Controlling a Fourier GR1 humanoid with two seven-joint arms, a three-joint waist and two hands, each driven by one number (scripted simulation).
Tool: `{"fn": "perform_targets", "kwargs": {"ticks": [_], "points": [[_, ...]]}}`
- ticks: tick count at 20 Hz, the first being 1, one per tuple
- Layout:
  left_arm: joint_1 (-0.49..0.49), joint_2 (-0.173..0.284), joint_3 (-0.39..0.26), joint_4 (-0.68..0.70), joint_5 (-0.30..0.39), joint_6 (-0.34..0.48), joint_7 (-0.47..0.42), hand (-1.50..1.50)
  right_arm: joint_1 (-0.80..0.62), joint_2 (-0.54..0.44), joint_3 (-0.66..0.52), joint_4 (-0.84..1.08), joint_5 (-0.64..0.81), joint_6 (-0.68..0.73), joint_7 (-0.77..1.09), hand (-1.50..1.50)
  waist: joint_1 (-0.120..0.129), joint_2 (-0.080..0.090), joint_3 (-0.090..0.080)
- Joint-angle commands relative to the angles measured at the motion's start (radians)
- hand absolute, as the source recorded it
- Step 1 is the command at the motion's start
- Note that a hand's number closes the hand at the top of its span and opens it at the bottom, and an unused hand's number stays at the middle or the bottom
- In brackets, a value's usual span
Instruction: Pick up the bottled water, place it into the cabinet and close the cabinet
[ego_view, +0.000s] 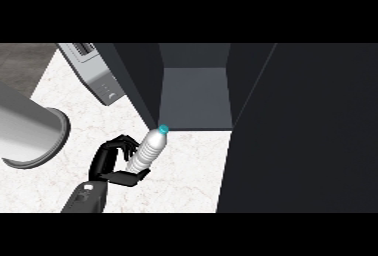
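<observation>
One hand shows, at lower left of the head view. Far left edge: big grey cylinder (29, 132) standing upright on the white marble counter (184, 165), its round base showing at near-right. Far, top left: silver toaster (96, 70) on the counter, slots on top, just beside the cabinet's left side. Near centre-left: left hand (111, 162) comes up from the lower edge on a grey forearm, fingers and thumb curled round the lower part of the bottled water (150, 148), grasping it. Bottle is clear and ribbed with a teal cap, tilted so the cap leans far and right. The cap sits right at the near corner of the cabinet's left wall, at the front lip of the opening; touching or just apart, cannot tell. Bottle body is over the counter, outside the cabinet. Centre: dark cabinet (196, 90), open, grey floor inside visible. Right: its dark door (303, 130) stands open, swung toward near, covering the whole right side. Right hand shows nowhere.
</observation>
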Motion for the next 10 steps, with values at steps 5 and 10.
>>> {"fn": "perform_targets", "kwargs": {"ticks": [5,10], "points": [[-0.014,-0.072,-0.147,-0.133,0.211,0.114,0.069,1.50,0.034,0.000,0.077,-0.094,0.092,-0.028,0.045,-1.50,-0.004,-0.005,0.001],[0.035,-0.073,-0.300,-0.317,0.356,0.187,0.165,1.50,0.004,-0.005,0.036,-0.046,0.081,-0.022,0.024,-1.50,0.003,-0.003,0.001]]}}
